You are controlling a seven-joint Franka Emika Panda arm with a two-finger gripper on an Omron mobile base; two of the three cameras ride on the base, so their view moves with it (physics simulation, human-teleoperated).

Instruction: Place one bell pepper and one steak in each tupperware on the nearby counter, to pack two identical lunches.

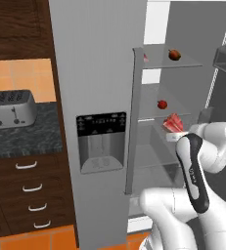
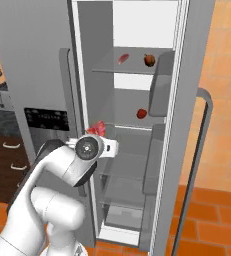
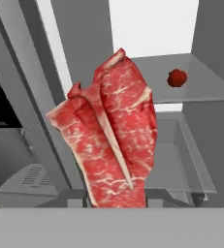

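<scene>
My gripper [image 1: 175,135] is shut on a steak [image 3: 111,140], a pinkish-red marbled slab that stands up from the jaws just in front of the open fridge. That steak [image 2: 97,129] sits level with the middle shelf. A second steak [image 2: 123,58] lies on the top glass shelf beside a bell pepper [image 2: 149,60]. Another bell pepper [image 3: 177,77] rests on the middle shelf, beyond and to the right of the held meat. The black counter [image 1: 26,137] lies left of the fridge. The tupperware is out of view.
The fridge's closed left door with its dispenser panel [image 1: 101,141] stands between the arm and the counter. A silver toaster [image 1: 9,108] sits on that counter above dark drawers [image 1: 29,188]. The open right door [image 2: 194,130] hangs on the far side.
</scene>
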